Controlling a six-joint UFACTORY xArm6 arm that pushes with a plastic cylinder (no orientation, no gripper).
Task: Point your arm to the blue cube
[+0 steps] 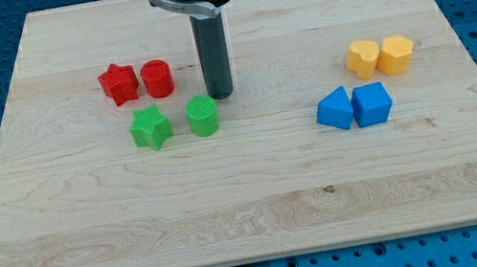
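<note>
Camera view, wooden board [253,218]. My tip [221,96]: bare rod, no fingers, grasping nothing; just above-right of green cylinder [203,116], possibly touching. Green star [150,128] beside it. Red star [117,83], red cylinder [157,78] above. Blue cube [372,103]: view's right, well apart from tip, touching blue wedge-like block [335,110]. Two yellow blocks [380,56] above.

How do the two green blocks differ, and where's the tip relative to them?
Shape: the green star block has a notched, pointed outline; the green round block is a smooth-sided cylinder.
Position: the star sits to the view's left, the cylinder to its right, with a gap between.
Tip: my tip is right beside the cylinder's upper right edge; the star is clearly apart from it.
Shared: same green, both lying flat on the wooden board.
</note>
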